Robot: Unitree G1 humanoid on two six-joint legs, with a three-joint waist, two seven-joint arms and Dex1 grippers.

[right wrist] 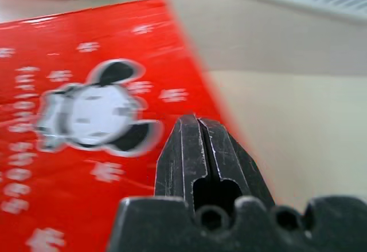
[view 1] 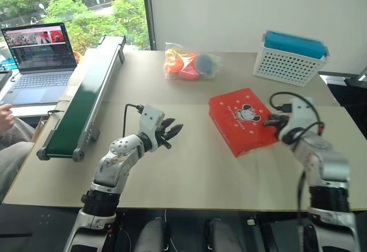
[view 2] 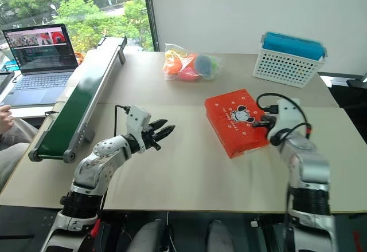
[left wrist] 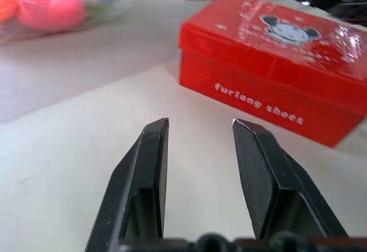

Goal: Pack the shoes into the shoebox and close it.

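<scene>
On the table's right half you find the closed red shoebox, long axis running away and leftward, with the pinched-shut, empty right gripper over its near-right edge, nearer than the part-open, empty left gripper.

shoebox | red-orange, cartoon figure on lid | closed | flat on table, angled

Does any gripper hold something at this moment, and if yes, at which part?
Nothing is held. The left gripper is open over bare table, short of the closed shoebox. The right gripper is shut and empty above the box lid.
</scene>
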